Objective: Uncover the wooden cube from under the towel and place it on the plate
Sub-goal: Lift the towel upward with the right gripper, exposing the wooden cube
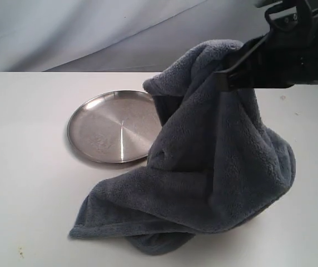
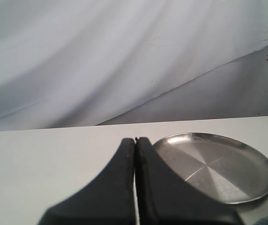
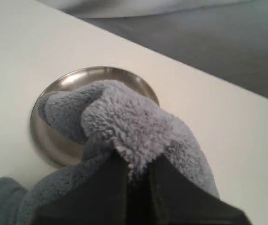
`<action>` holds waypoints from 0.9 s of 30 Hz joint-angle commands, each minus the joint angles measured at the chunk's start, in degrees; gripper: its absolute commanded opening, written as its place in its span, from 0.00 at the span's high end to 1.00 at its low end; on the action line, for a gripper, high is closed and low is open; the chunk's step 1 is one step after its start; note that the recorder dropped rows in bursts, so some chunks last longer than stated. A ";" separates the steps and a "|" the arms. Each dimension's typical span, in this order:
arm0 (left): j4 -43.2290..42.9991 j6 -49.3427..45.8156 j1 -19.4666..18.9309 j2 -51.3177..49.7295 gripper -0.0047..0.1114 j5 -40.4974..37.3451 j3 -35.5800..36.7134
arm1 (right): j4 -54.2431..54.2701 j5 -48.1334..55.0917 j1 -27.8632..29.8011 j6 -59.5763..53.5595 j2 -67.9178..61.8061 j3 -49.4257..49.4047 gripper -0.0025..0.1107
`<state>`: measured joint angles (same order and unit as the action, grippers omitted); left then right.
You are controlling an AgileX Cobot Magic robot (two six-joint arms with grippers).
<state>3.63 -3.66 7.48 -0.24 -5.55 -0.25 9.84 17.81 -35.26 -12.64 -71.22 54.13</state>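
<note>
Left jaws: stood pressed together. Plate (image 1: 114,127): lay on the worktop (image 1: 25,183) just beyond the left jaws. Towel (image 1: 214,167): upper fold was clamped in the right jaws; the rest hung below them, its hem heaped on the worktop. Wooden cube: hidden, place could not be told.

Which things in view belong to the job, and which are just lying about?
Job: towel, plate, right gripper shut on the towel; wooden cube not visible.
Not involved: table, backdrop cloth, left gripper, shut.
</note>
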 commanded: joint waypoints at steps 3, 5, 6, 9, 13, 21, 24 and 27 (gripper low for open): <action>0.14 0.13 -0.12 0.24 0.96 0.62 0.25 | -9.41 -11.80 0.09 -0.59 -2.36 -0.05 0.98; 0.14 0.13 -0.12 0.24 0.96 0.62 0.25 | -9.84 -16.09 0.09 -0.59 -3.71 -0.05 0.98; 0.14 0.13 -0.12 0.24 0.96 0.62 0.25 | -9.84 -17.81 0.09 -0.59 -4.49 -0.05 0.98; 0.14 0.13 -0.12 0.24 0.96 0.62 0.25 | -9.40 -20.81 0.09 -0.59 -7.40 -0.05 0.98; 0.14 0.13 -0.12 0.24 0.96 0.62 0.25 | -9.40 -20.99 1.20 -0.68 -12.60 -0.05 0.98; 0.14 0.13 -0.12 0.24 0.96 0.62 0.25 | 10.58 -26.00 10.35 -0.56 -21.35 -0.05 0.98; 0.14 0.13 -0.12 0.24 0.96 0.62 0.25 | 11.21 -21.81 11.70 -1.54 -23.75 -0.05 0.98; 0.14 0.13 -0.12 0.24 0.96 0.62 0.25 | 11.21 -18.53 11.80 -2.38 -26.12 -0.05 0.98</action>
<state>3.63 -3.66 7.48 -0.24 -5.55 -0.25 20.31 -3.55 -23.85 -14.08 -95.61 54.13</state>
